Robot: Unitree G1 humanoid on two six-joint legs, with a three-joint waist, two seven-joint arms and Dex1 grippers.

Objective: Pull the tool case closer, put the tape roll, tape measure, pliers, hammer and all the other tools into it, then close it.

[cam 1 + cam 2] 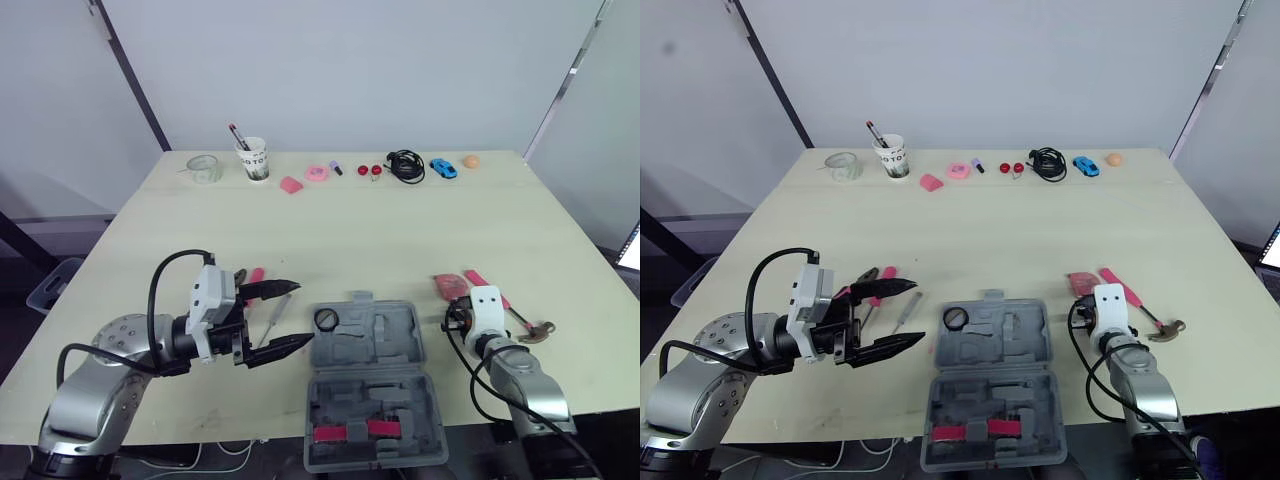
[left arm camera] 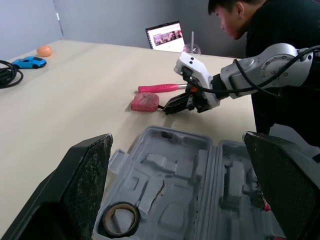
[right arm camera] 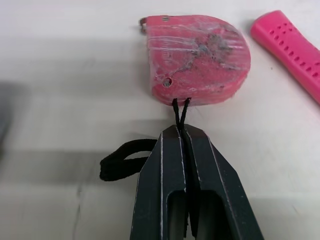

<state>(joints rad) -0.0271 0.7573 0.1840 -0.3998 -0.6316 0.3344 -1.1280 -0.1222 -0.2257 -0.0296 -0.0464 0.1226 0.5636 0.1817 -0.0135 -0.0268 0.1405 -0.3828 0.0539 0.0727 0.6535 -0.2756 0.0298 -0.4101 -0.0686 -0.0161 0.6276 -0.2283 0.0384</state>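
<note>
Now my right fingers [image 3: 177, 137] are pinched shut on the black cord [image 3: 120, 162] of the pink tape measure [image 3: 200, 60], which lies on the table [image 1: 400, 230] right of the open case [image 1: 370, 345]. My left fingers [image 1: 270, 290] gape wide just left of the case, with the tape roll [image 1: 326, 320] inside it

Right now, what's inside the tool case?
In the tool case, a tape roll sits in the far-left recess; two pink pieces lie in the near half. Other slots look empty, uncovered.
</note>
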